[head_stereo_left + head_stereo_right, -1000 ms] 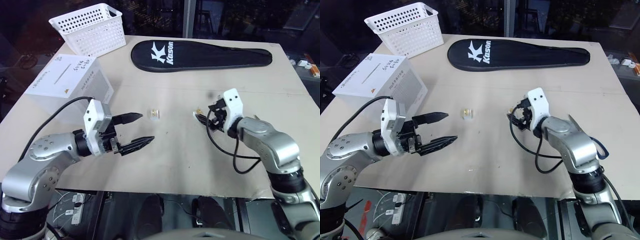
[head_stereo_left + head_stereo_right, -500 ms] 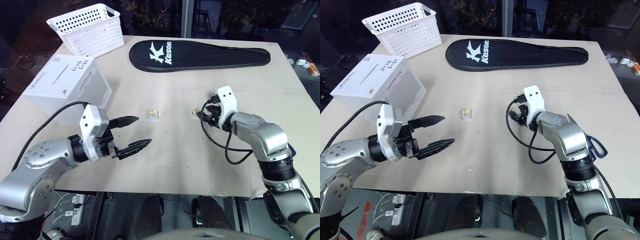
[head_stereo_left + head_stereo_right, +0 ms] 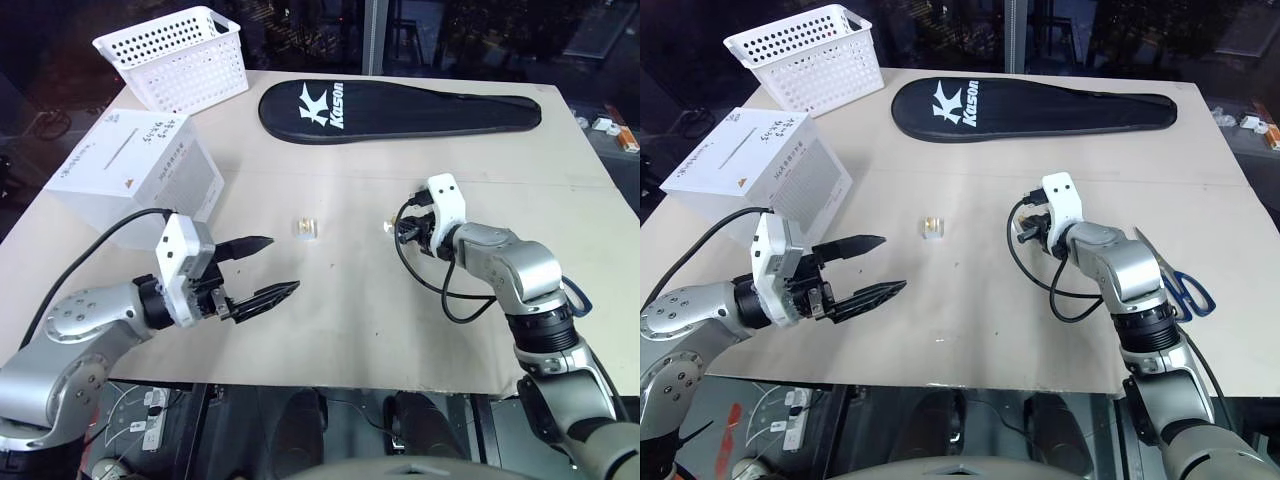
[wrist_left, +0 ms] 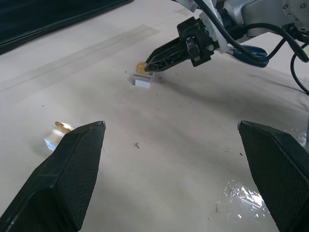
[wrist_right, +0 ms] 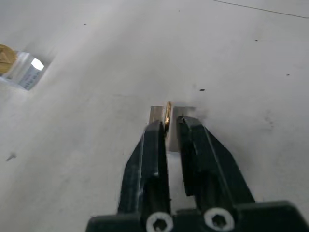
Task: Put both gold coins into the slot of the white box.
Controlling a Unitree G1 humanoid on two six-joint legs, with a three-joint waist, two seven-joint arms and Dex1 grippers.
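Near the bench's left edge the white cardboard box (image 3: 135,170) shows its thin grey slot (image 3: 118,149) on top, the left pincer (image 3: 262,270) hangs wide open and empty, one gold coin (image 4: 61,126) stands in its clear holder (image 3: 307,228) mid-bench, and the right pincer (image 5: 168,126) has its nearly closed tips either side of the other gold coin (image 5: 168,114).

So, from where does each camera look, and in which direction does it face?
Left and right eye views: on the head, looking forward and down over the table; both arms, the white box, the basket and the black case show.
Left wrist view: along the open left gripper, toward the right gripper at one gold coin.
Right wrist view: along the right gripper's nearly closed fingers at that upright coin.
Shared: both wrist views show both coins in their clear holders.
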